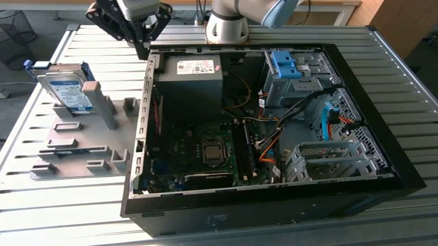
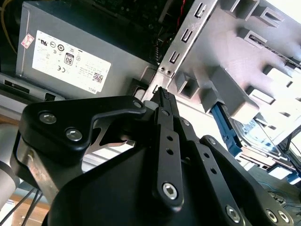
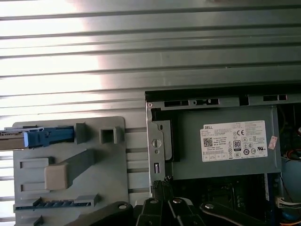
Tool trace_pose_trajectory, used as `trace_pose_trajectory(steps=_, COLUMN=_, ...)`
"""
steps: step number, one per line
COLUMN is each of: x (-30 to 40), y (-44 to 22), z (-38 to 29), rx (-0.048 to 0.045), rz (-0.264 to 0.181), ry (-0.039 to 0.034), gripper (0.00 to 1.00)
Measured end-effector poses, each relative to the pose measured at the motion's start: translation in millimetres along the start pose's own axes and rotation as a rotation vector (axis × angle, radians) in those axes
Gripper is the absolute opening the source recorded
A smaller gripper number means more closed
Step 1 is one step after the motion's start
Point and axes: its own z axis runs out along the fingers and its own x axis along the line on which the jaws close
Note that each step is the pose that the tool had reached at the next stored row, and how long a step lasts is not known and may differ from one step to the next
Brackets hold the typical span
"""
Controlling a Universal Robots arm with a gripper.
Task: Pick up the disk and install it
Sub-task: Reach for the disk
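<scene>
1. The disk [image 1: 65,93] is a flat silver rectangle with a white-and-blue label on its face. Bright blue plastic rails run along its edges.
2. It stands on edge, leaning a little, in a slot of the grey holder plate [image 1: 82,151]. The plate lies on the ribbed metal table [image 1: 383,48], toward the exterior view's left.
3. In the first wrist view the disk [image 3: 40,137] is seen edge-on, as a blue strip at the plate's border.
4. A grey post [image 1: 96,102] rises just beside the disk. The disk's upper edge and its outer face stand free of it.
5. The gripper [image 1: 143,48] hangs above the far corner of the open computer case [image 1: 411,171], near the power supply [image 1: 188,84] and well apart from the disk.
6. Its black fingers are clenched tip to tip with nothing between them, as both wrist views show [image 2: 162,92] [image 3: 162,182].
7. The case wall runs close alongside the holder plate, leaving a narrow strip of table between them.
8. Inside the case, a blue bracket [image 1: 287,64] sits at the far side and a metal drive cage [image 1: 329,159] at the near side, toward the exterior view's right.
</scene>
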Motion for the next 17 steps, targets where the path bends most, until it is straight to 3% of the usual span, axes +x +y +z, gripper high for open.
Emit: trace_pose_trajectory(steps=17, x=22.9, y=-1.8, z=0.7, rx=0.0000, rz=0.000, ry=0.0000, gripper=0.11)
